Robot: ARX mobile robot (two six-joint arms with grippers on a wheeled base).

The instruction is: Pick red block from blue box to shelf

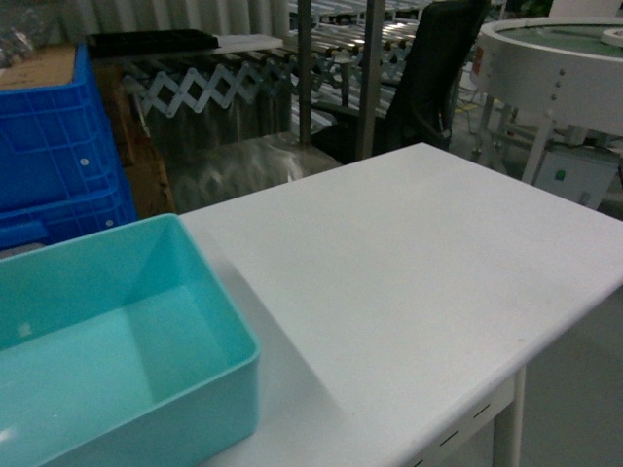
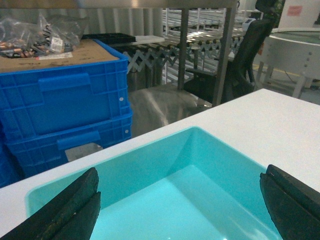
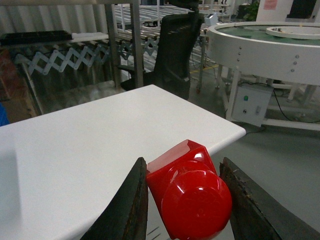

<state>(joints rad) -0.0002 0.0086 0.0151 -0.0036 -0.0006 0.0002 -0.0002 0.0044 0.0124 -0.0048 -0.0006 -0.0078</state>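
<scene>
The red block (image 3: pixel 190 197), glossy with its round stud facing the camera, is clamped between the dark fingers of my right gripper (image 3: pixel 183 165), which is shut on it. It hangs over the floor in front of the white table (image 3: pixel 100 145). My left gripper (image 2: pixel 180 177) is open and hovers above the blue box (image 2: pixel 200 150), whose visible inside holds nothing. In the head view the blue box (image 1: pixel 224 321) sits at the table's left front, and neither gripper shows. The steel shelf (image 1: pixel 304 68) stands behind the table.
Dark blue ribbed crates (image 1: pixel 54 146) are stacked at the left behind the box, with cardboard and bagged parts (image 2: pixel 35 37) on top. A black office chair (image 1: pixel 433 78) and a round white conveyor (image 1: pixel 555 68) stand beyond the table's far edge.
</scene>
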